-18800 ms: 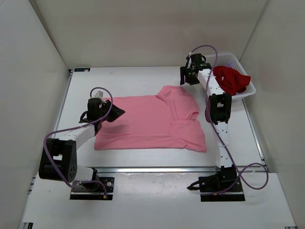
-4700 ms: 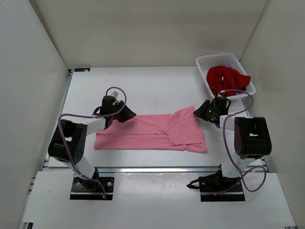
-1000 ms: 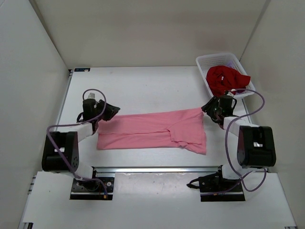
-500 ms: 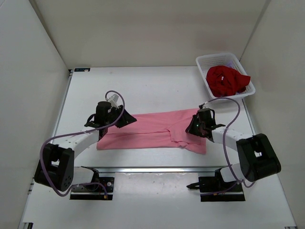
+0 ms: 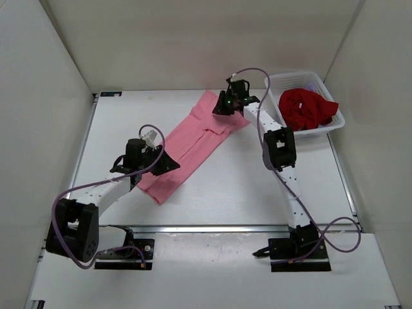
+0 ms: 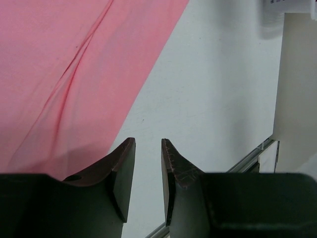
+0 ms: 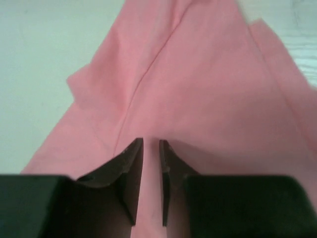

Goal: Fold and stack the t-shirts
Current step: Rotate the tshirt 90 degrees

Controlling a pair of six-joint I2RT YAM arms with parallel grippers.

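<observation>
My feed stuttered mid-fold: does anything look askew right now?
Yes: the pink t-shirt lies as a narrow strip slanted across the table, not square to its edges. The dark red t-shirt sits in a heap in the white basket.

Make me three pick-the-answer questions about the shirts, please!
1. Where is the dark red t-shirt? A) in the white basket B) on a shelf C) under a chair
2. What colour is the t-shirt on the table? A) blue B) green C) pink
3. How is the pink t-shirt? A) crumpled into a ball B) folded into a long strip C) spread wide open
Answers: 1 A, its red heap sits inside the basket; 2 C, only pink cloth lies on the table; 3 B, it lies as one narrow slanted band.
</observation>
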